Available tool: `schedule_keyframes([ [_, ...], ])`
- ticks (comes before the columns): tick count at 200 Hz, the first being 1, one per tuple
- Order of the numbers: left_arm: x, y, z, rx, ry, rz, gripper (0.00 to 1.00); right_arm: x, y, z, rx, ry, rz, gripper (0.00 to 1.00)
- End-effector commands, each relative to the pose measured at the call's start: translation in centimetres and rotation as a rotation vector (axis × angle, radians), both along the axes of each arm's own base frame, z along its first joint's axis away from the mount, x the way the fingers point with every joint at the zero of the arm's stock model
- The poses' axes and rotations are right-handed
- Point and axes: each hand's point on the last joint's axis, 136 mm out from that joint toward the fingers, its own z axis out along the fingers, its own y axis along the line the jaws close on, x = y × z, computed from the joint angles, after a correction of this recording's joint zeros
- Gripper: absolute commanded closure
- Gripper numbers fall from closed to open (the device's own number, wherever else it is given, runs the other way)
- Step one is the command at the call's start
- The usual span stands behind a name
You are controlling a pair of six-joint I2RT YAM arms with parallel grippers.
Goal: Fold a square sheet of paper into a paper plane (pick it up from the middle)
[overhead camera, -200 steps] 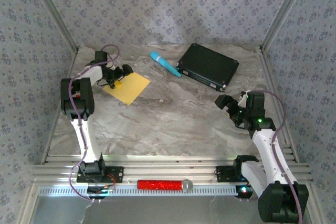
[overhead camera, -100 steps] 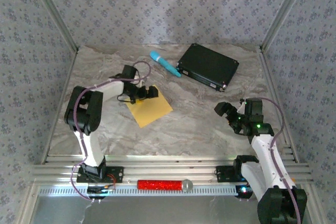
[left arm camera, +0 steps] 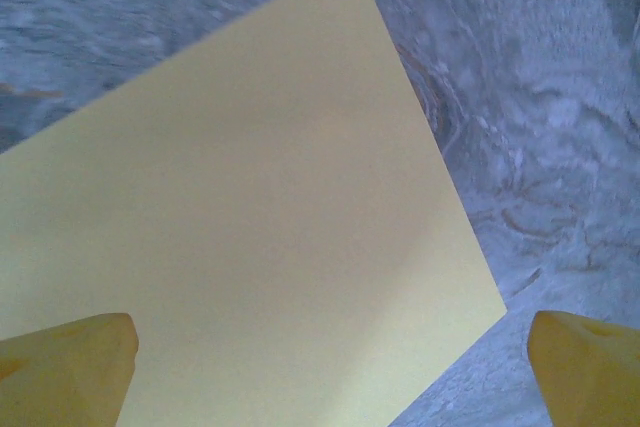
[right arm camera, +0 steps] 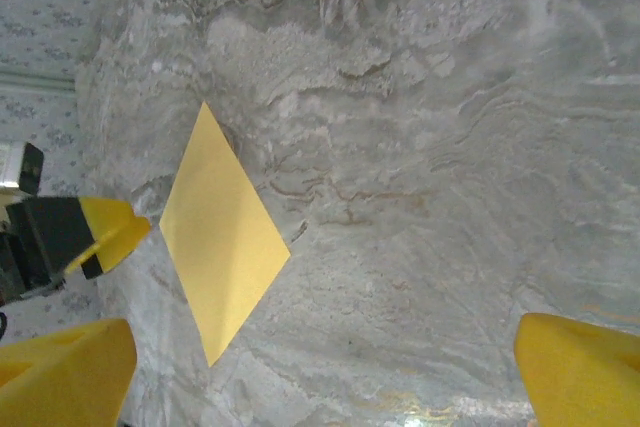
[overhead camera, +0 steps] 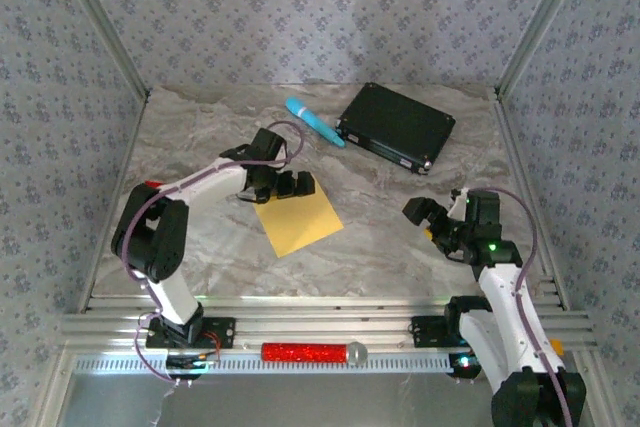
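The square sheet of paper (overhead camera: 300,222) lies flat and unfolded on the marble table, left of the middle. It is plain yellow-orange. My left gripper (overhead camera: 292,185) stands open over the sheet's far edge, fingers spread wide. In the left wrist view the paper (left arm camera: 250,227) spans the space between the two yellow fingertips (left arm camera: 70,357). My right gripper (overhead camera: 425,217) is open at the right of the table, well apart from the sheet, facing it. From the right wrist the paper (right arm camera: 220,247) appears as a diamond with a left-arm finger (right arm camera: 110,232) beside it.
A light-blue cylinder (overhead camera: 314,121) and a black flat box (overhead camera: 396,127) lie at the back of the table. A small red block (overhead camera: 152,185) peeks out behind the left arm. A red glittery bar (overhead camera: 305,352) rests on the front rail.
The left gripper has swept from the far left toward the middle and nearer, and the paper has slid along with it. The right gripper has shifted slightly nearer.
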Motion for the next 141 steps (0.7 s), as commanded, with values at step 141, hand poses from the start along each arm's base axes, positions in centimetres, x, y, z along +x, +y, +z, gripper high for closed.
schedule_keyframes([
  [141, -2.7, -2.3, -6.0, 0.163, 0.150, -0.064, 0.01, 0.0, 0.3, -0.7, -0.080, 0.081, 0.061, 0.01],
])
